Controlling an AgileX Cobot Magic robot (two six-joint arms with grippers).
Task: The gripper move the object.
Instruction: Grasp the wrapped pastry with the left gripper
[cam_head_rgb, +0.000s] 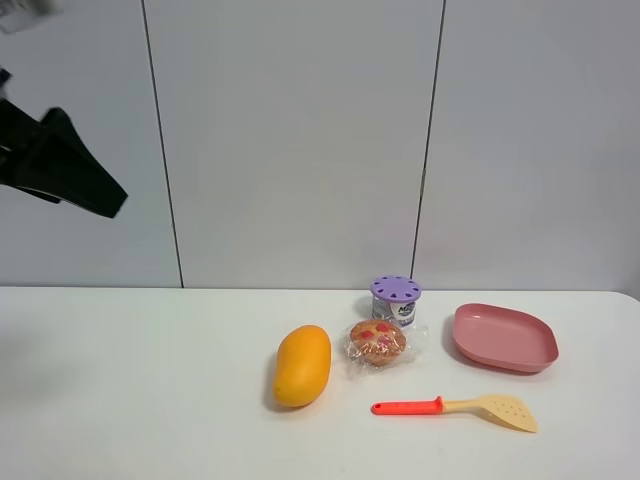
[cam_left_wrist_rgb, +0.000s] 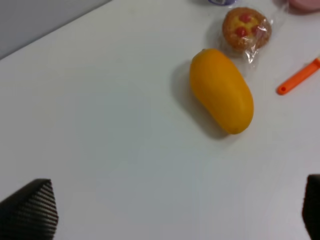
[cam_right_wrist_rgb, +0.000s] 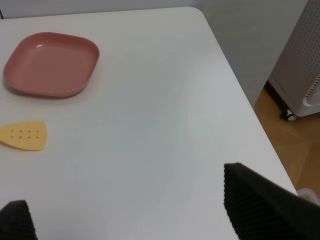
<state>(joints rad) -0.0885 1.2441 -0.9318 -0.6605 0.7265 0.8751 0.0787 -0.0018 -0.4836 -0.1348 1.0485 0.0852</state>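
My left gripper (cam_left_wrist_rgb: 170, 210) and right gripper (cam_right_wrist_rgb: 137, 212) both hang spread wide and empty, so I'd bring the left down over the wrapped muffin (cam_head_rgb: 377, 342), just beside the mango (cam_head_rgb: 302, 365) at its two o'clock, pinching pastry rather than loose wrap.

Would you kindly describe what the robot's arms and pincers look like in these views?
Both pincers are black with a fine ribbed texture. The left pincer has blunt, wedge-shaped fingers; the right pincer has broader, angular fingers. The high camera catches only a black, angular, blurred piece of the left arm. No cables or markings are visible.
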